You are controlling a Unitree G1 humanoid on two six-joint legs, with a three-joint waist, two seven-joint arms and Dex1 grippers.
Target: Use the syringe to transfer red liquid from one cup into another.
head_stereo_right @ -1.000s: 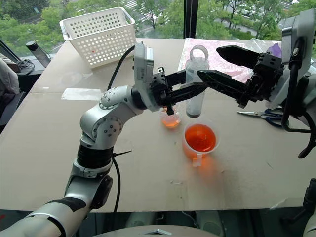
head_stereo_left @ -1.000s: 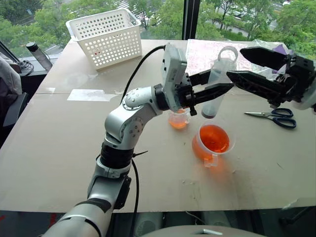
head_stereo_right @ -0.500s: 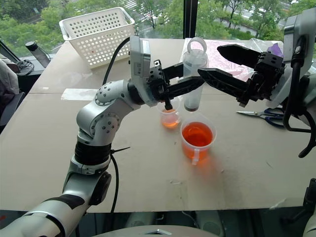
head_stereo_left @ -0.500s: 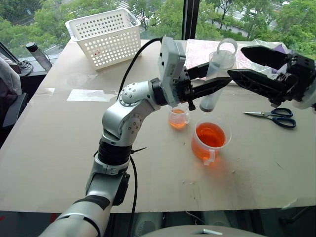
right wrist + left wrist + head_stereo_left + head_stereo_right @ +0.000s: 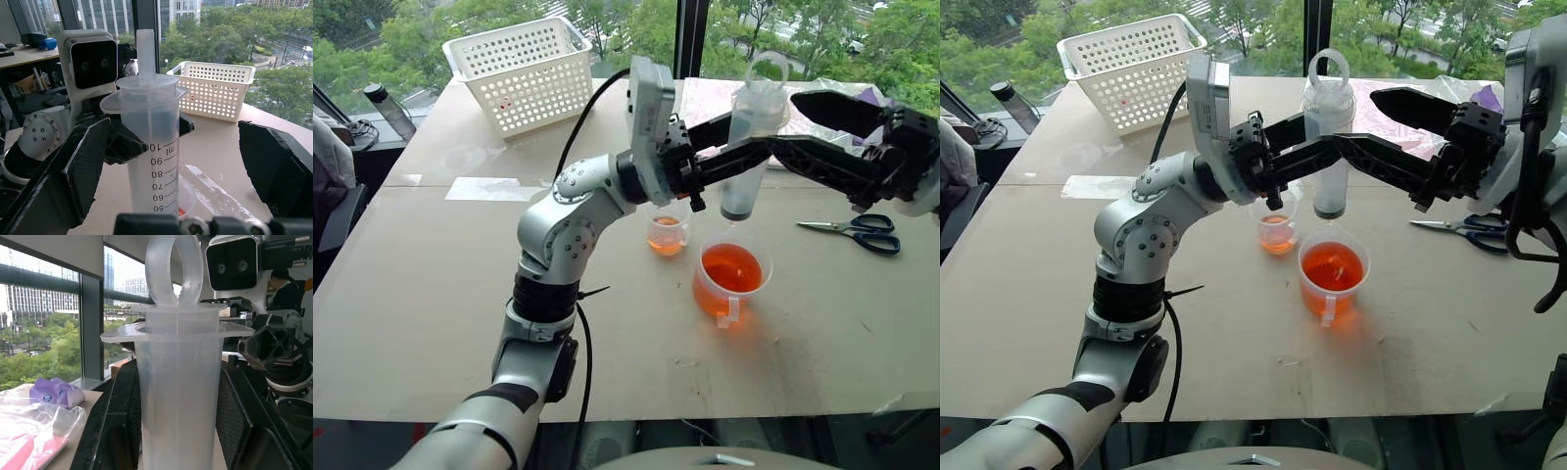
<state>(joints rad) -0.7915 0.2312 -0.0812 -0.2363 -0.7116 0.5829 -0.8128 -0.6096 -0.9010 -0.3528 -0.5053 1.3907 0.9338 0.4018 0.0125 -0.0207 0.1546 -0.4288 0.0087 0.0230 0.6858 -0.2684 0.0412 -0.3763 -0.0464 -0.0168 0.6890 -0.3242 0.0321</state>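
We find the left gripper [image 5: 729, 157] clamped on the barrel of the large clear plastic syringe with a whitish barrel and ring-topped plunger [image 5: 747, 147]. The syringe stands upright in that grip, clear of the worktop [image 5: 431, 284], its plunger ring at the top and its small tip pointing down.

Directly beneath the syringe tip, and well below the left gripper, sits the larger clear plastic measuring cup with a side handle [image 5: 731, 282]. It holds translucent orange-red liquid [image 5: 731, 270]. Just beside it, under the left gripper's wrist, stands the small clear plastic cup [image 5: 667, 233], with a shallow layer of the same orange-red liquid in its bottom. The two cups stand close but apart.

The right gripper [image 5: 803, 127] has its black fingers [image 5: 832, 111] spread wide and holds nothing. Its fingers reach toward the upper part of the syringe, one on either side in the right wrist view; we cannot tell whether either one touches the barrel.

Below the right gripper, black-handled scissors [image 5: 858, 233] lie flat on the worktop. Beyond the left gripper, at the far edge, stands a white perforated plastic basket [image 5: 522, 71]. A pink patterned sheet [image 5: 710, 108] lies behind the syringe.
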